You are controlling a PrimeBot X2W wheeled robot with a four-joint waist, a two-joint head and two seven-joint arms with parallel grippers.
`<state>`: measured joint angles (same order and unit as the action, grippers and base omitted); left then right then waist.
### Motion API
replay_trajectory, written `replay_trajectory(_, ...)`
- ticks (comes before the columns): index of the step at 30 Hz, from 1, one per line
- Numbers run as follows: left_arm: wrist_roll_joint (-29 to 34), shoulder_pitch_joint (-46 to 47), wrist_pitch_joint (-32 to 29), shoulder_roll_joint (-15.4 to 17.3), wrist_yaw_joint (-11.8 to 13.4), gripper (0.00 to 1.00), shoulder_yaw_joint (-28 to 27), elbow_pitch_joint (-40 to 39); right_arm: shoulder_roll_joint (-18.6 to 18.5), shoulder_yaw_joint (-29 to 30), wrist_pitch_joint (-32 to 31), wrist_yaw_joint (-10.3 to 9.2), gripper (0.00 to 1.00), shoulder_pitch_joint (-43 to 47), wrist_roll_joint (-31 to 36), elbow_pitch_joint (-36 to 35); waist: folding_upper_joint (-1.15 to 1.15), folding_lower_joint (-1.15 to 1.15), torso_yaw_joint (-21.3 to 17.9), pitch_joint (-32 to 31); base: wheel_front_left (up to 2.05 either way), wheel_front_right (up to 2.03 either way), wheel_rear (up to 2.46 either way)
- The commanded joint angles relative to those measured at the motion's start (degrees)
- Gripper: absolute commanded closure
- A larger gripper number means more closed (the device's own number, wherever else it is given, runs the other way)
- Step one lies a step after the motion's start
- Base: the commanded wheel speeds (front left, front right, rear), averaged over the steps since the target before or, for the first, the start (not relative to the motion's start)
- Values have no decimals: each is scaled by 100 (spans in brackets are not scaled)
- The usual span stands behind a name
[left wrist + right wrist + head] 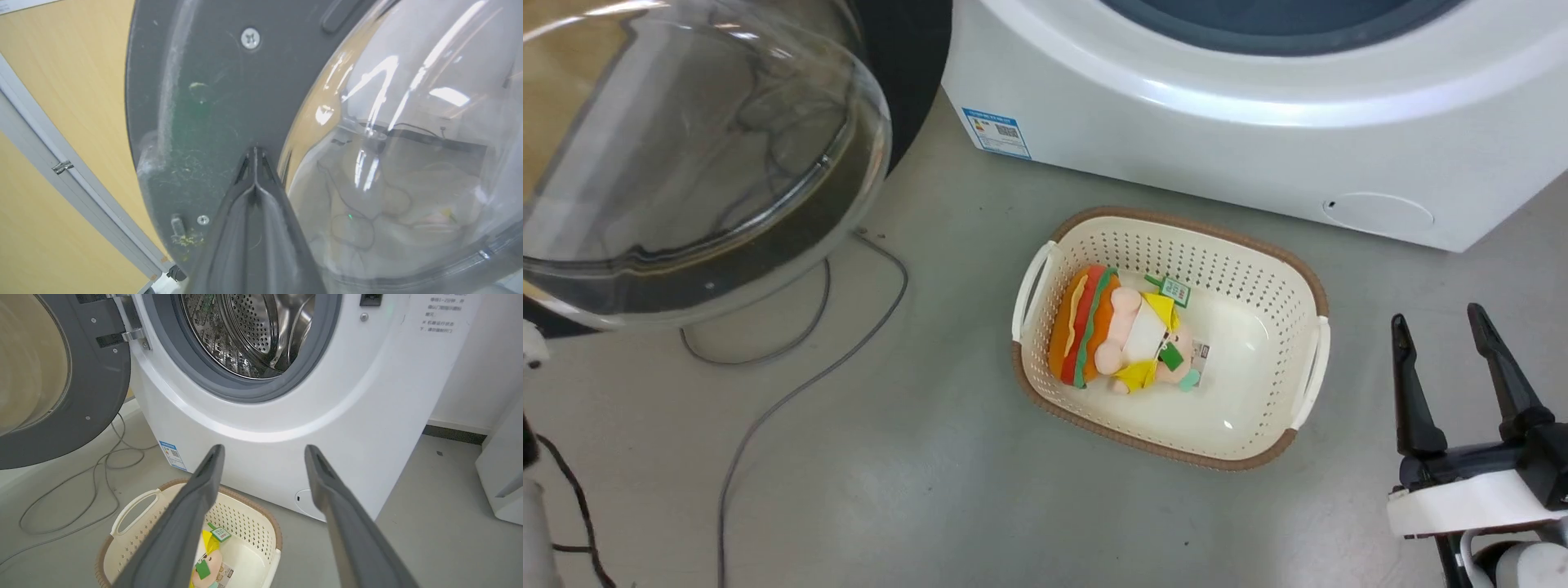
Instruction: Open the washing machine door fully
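Left gripper [255, 156] fingers are noted pressed together with nothing between them, tips set against the matte dark inner ring of the washing machine door [192, 102] at the centre of the left wrist view. This is judged a push with closed tips rather than a grasp, since the flat ring offers nothing to pinch. The door is recorded at the upper left of the head view, swung well away from the white machine body [1176, 122]. In the right wrist view it hangs at the upper left on a bright metal hinge [130, 332], with the perforated steel drum [253, 330] and its grey rubber rim left uncovered. Whether any swing remains cannot be told. Right gripper [1437, 317] is held spread wide and empty at the lower right of the head view, presumably parked clear of the door's arc. The glass bowl is clear, bulging and glossy with reflections; the ring is scuffed and fixed with a cross-head screw [250, 38]. A perforated cream basket [1282, 269] with a brown woven rim holds a soft plush toy [1119, 331] at the frame centre. Thin grey cables [792, 392] are looped on the smooth floor.
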<state>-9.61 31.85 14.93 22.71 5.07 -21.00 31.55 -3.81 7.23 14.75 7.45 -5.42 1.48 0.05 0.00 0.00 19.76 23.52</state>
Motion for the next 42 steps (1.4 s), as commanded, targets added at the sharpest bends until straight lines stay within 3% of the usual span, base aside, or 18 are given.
replay_trajectory(1,30,211,7,93,-21,100,-48,218,-46,0,25,3,0,-153,5,-26,0,0,-44,62,0,0,0)
replay_trajectory(9,37,564,7,225,-34,100,-192,777,-32,29,25,3,0,-187,10,-23,0,0,-122,67,0,0,0)
replay_trajectory(16,156,408,7,195,-142,100,-203,690,35,89,25,3,0,-49,-44,28,0,0,-148,-307,0,0,0)
replay_trajectory(25,434,-476,7,-247,-350,100,-95,-499,86,107,25,3,0,199,-146,100,0,0,-173,-1010,0,0,0)
replay_trajectory(36,605,-1681,7,-881,-828,100,253,-1946,92,37,25,3,0,558,-480,231,0,0,-380,-1786,0,0,0)
replay_trajectory(42,601,-2306,7,-1178,-1052,100,570,-2288,92,16,25,3,0,748,-581,284,0,0,-558,-2130,0,0,0)
